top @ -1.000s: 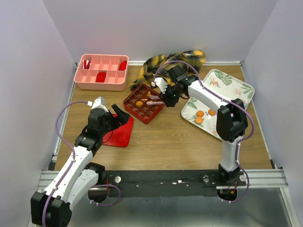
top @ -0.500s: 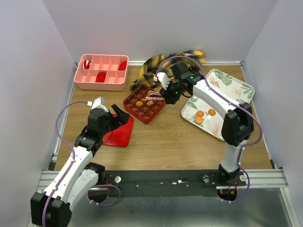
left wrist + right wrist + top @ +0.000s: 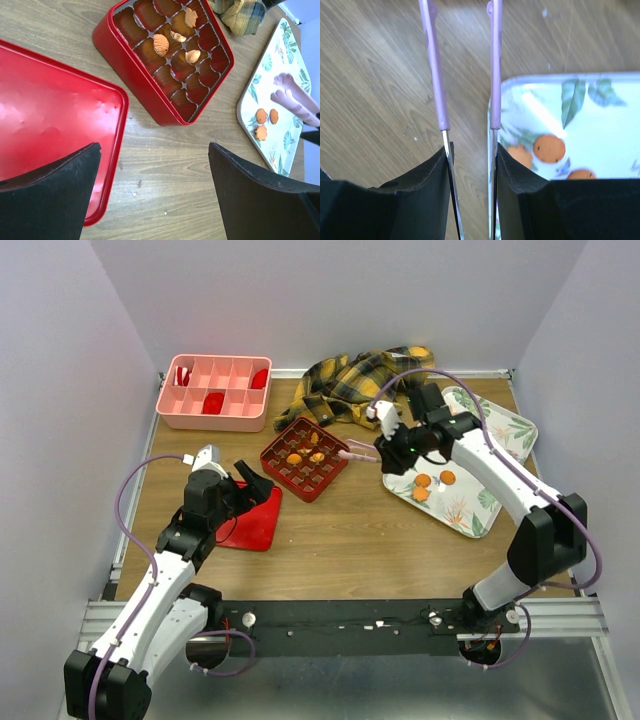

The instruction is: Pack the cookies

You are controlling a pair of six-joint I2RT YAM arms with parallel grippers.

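Note:
Several small orange cookies (image 3: 161,44) lie in cells of the red gridded box (image 3: 304,458) (image 3: 150,85). Three more cookies (image 3: 424,480) (image 3: 549,148) rest on the leaf-print tray (image 3: 490,425) (image 3: 290,55). My right gripper (image 3: 392,454) (image 3: 470,150) is shut on purple-tipped tongs (image 3: 358,453) (image 3: 435,75) (image 3: 295,97). The tongs' tips are apart and empty, hovering over the wood between the box and the tray's left edge. At the table's left, my left gripper (image 3: 255,485) (image 3: 155,150) stands wide open and empty, above the red lid (image 3: 252,522) (image 3: 50,110).
A pink compartment bin (image 3: 213,392) with a few red pieces stands at the back left. A yellow-and-black plaid cloth (image 3: 355,375) is bunched behind the red box. White walls close in the left, back and right sides.
My right arm has swung right with the tongs, from over the red box to the tray's left edge. One more cookie now lies in the box. The left arm is still.

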